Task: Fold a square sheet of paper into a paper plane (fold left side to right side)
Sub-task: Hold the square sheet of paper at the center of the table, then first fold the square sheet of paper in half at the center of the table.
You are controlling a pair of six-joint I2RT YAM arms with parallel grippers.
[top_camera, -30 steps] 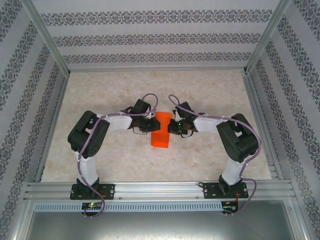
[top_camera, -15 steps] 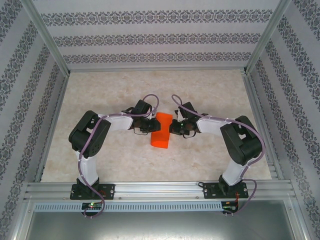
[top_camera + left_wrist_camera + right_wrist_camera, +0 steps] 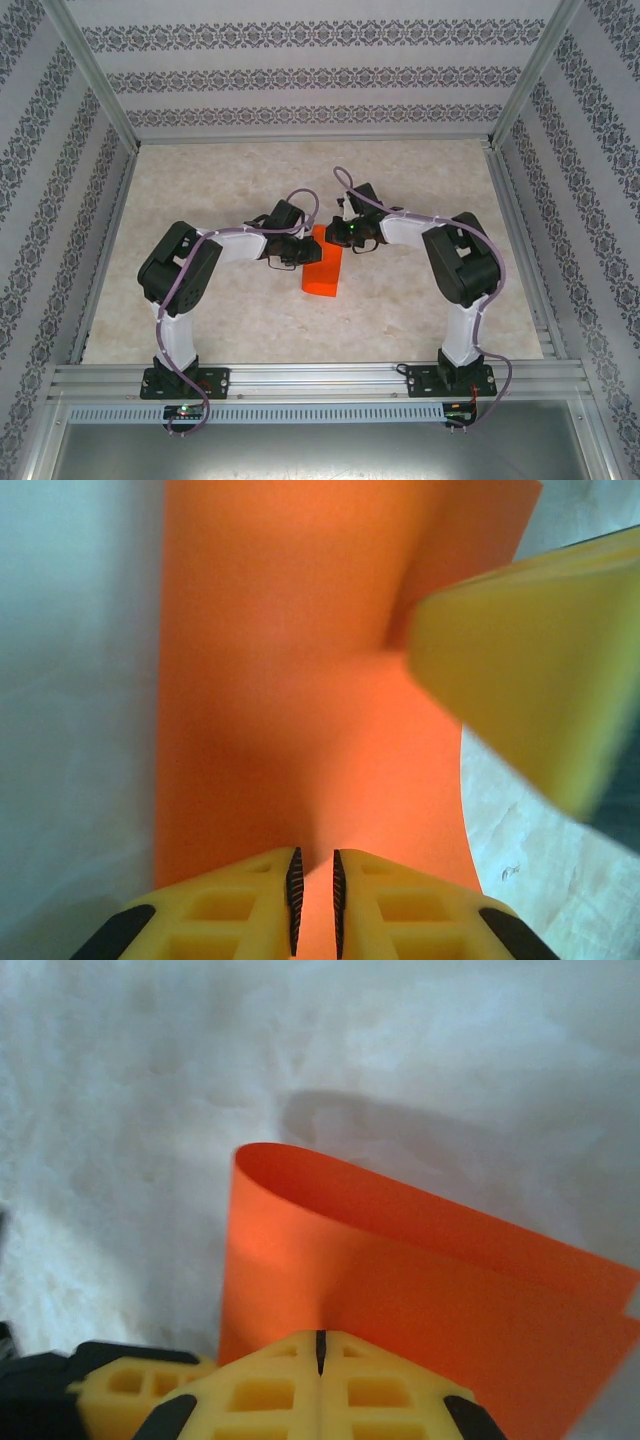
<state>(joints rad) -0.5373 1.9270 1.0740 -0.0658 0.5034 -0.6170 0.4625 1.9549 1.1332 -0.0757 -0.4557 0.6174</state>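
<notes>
The square sheet of paper [image 3: 322,268] lies mid-bench, doubled over into a narrow orange strip between the two arms; from the right wrist its fold reads as a soft rounded loop, not pressed flat; the left end effector [image 3: 315,865] sits at the strip's left edge, jaws drawn almost together with a thin slit between them, orange running into that slit, but it is not pinching the paper; the right end effector [image 3: 320,1338] is at the strip's far end, fingers pressed tight together with nothing between them, tips just over the orange surface; one blurred yellow finger [image 3: 520,670] looms over the sheet in the left wrist view; pale marbled bench [image 3: 200,200] all around.
</notes>
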